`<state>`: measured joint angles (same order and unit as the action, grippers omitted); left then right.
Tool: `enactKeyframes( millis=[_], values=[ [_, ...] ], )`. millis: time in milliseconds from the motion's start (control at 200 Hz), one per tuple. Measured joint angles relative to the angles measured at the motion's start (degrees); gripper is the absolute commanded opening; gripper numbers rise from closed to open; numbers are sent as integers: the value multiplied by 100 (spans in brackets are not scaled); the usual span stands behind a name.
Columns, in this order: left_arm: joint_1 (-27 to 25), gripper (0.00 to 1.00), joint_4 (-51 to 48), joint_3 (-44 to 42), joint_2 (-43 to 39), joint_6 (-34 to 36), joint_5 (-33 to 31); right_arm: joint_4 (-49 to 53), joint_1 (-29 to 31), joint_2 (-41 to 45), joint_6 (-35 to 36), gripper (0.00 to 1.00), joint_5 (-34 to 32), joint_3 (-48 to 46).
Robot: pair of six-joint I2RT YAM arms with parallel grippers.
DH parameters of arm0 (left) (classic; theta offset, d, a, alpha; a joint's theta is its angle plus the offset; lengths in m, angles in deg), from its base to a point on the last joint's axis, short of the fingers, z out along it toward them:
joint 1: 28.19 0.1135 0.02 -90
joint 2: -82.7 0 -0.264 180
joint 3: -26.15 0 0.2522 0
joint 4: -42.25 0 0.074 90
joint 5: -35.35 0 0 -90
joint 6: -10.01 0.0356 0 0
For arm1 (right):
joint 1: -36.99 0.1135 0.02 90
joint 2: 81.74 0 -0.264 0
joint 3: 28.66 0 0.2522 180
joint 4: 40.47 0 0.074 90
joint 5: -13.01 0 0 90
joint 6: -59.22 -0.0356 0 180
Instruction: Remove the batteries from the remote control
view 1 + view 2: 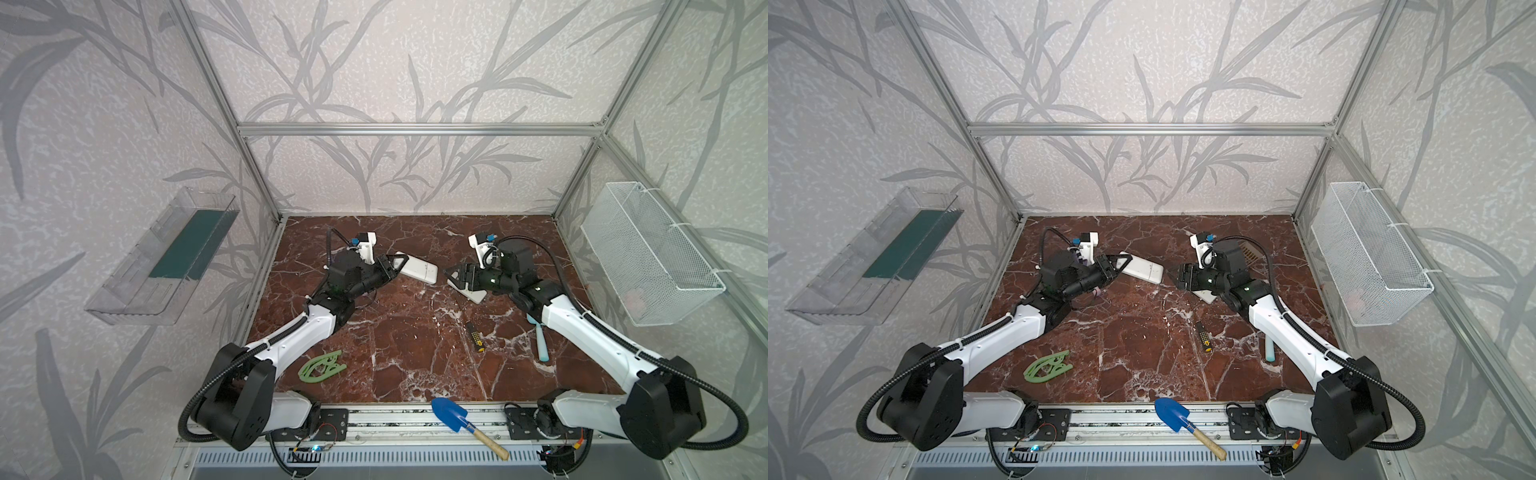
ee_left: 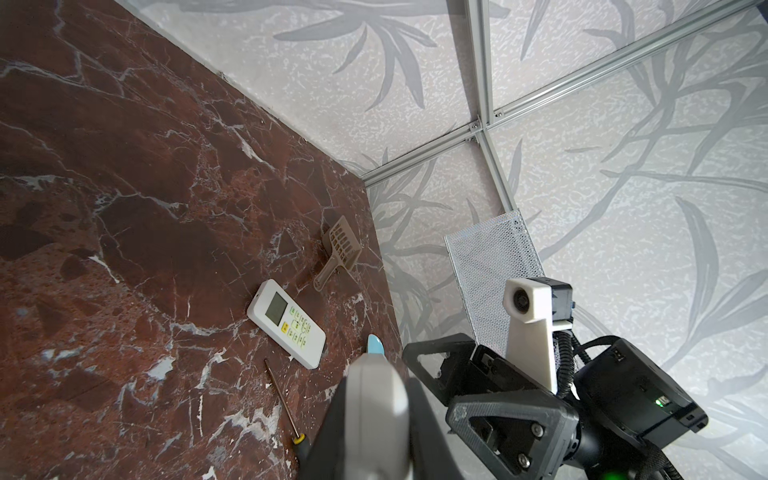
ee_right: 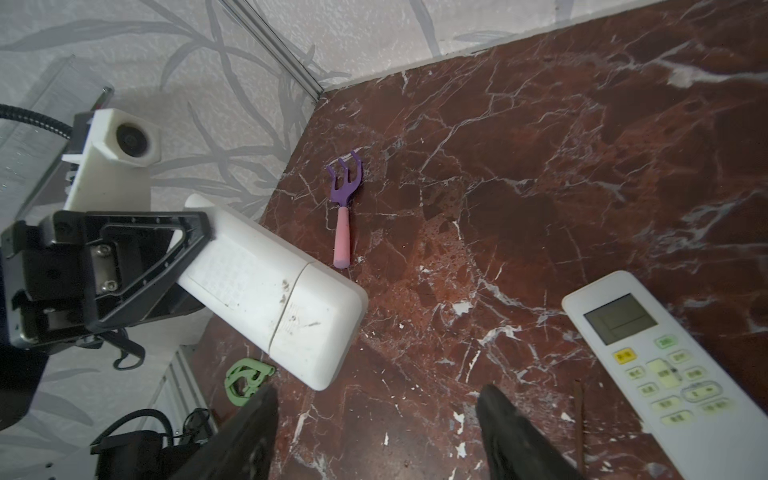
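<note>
My left gripper is shut on the end of a white remote control, held off the table with its back outward. The right wrist view shows that back with a closed cover seam. A second white remote lies face up on the marble, buttons and screen showing; in a top view it lies partly under my right gripper. My right gripper is open with nothing between its fingers, just short of the held remote's free end. The batteries are hidden.
A black-and-yellow screwdriver and a light blue brush lie near the right arm. A green plastic piece, a purple-pink rake, a beige scoop and a blue shovel are around. A wire basket hangs right, a clear tray left.
</note>
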<state>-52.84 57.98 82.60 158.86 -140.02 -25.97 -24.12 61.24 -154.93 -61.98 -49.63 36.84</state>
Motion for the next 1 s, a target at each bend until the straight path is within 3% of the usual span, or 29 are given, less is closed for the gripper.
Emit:
enactKeyframes(
  millis=[135,395,660,1000],
  values=[
    [-15,0,107,-4,-9,-4,4,-636,0,-37,-824,71,302,-354],
    [-57,0,273,-11,-33,-129,33,-1676,-37,-385,-1716,66,675,-629],
    [-85,0,225,-13,-33,-516,-72,-2232,-37,-463,-1985,62,896,-621],
    [-170,0,227,-11,-31,-756,-155,-2243,2,-671,-1943,60,999,-479]
  ],
)
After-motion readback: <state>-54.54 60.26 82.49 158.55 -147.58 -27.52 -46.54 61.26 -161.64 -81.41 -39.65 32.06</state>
